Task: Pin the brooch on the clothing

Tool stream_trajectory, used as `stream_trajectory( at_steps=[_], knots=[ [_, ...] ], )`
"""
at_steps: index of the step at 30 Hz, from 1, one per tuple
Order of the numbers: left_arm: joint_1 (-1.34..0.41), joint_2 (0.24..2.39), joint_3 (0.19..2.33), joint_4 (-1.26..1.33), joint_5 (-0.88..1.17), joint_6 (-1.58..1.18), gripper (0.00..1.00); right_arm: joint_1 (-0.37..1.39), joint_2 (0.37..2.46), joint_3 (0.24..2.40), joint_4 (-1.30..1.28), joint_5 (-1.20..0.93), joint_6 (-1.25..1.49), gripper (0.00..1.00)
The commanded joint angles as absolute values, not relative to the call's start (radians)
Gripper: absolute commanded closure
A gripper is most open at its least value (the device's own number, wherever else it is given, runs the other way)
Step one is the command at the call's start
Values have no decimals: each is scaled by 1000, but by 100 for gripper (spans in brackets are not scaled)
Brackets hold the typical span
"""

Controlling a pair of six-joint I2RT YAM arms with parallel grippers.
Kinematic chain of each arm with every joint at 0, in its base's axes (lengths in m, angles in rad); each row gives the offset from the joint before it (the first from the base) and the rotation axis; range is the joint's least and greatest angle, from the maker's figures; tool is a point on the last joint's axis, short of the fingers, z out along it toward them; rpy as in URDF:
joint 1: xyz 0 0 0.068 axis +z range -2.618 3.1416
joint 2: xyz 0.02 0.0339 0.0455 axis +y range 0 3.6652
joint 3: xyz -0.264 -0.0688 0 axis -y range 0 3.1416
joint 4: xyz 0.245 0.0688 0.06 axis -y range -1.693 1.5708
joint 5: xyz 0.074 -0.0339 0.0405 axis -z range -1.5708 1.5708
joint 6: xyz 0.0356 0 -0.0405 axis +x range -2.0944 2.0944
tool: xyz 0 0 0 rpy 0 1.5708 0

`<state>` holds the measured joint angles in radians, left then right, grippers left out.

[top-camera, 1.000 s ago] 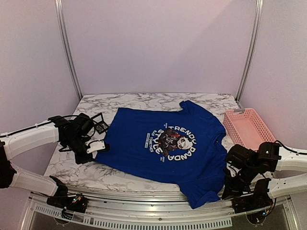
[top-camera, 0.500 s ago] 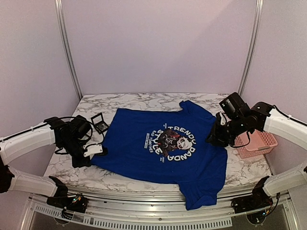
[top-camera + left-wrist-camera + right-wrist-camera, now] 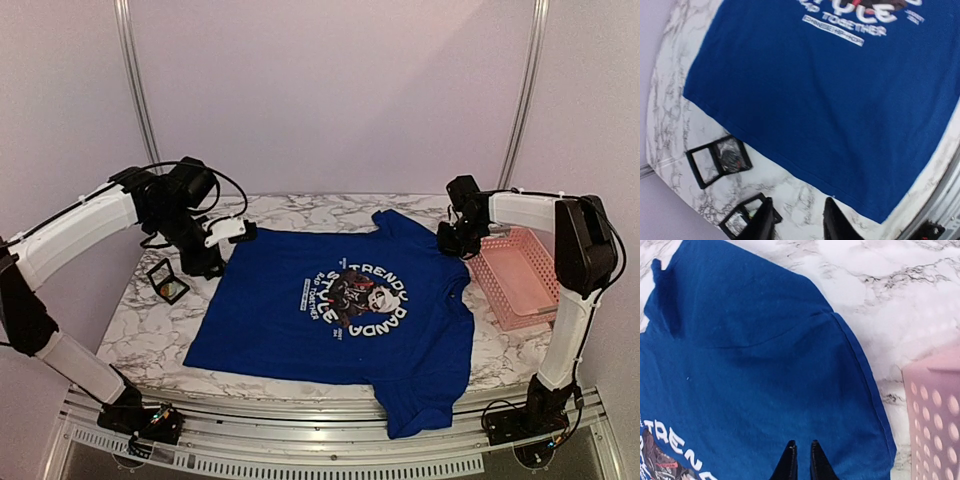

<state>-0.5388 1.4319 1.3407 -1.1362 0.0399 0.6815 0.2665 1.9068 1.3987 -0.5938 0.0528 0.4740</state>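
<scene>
My left end effector (image 3: pixel 799 222) hangs above the marble tabletop (image 3: pixel 150 340), just off the far-left edge of the T-shirt (image 3: pixel 290 330). Its fingers stand about half apart with only marble showing between them, so it holds nothing. My right end effector (image 3: pixel 802 460) is over the shirt's far-right part, close to the pink basket (image 3: pixel 520 280). Its fingers are almost together, with a thin slit of blue cloth showing between them, and nothing is gripped there.

The royal-blue T-shirt lies spread flat with its print up, white lettering ringing a dark panda picture (image 3: pixel 355 292). One near corner reaches over the tabletop's front edge. The brooch (image 3: pixel 172 291), a tiny dark bit with a greenish-gold glint, appears to sit inside the open black box (image 3: pixel 158 270). The box lies on the marble left of the shirt, well apart from the print and near my left arm. The brooch is too small for me to make out further.
</scene>
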Motion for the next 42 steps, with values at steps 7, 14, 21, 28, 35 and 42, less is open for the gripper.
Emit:
stream_trajectory(
  at_steps=[7, 14, 21, 28, 35, 42],
  knots=[
    [-534, 2086, 1773, -742, -370, 407, 96, 247, 2191, 1603, -627, 63, 312, 100],
    [-491, 2312, 1877, -709, -444, 395, 97, 218, 2339, 1757, -671, 43, 287, 100],
    [-380, 2416, 1923, -688, -484, 378, 96, 182, 2498, 2055, -716, 20, 234, 100],
    [-367, 2435, 1954, -674, -424, 401, 96, 181, 2545, 2153, -714, -48, 167, 100],
    [-374, 2360, 2036, -686, -347, 427, 91, 185, 2420, 2155, -708, -139, 121, 96],
    [-388, 2120, 2022, -820, -155, 431, 56, 238, 2183, 2098, -676, -244, 141, 87]
  ],
)
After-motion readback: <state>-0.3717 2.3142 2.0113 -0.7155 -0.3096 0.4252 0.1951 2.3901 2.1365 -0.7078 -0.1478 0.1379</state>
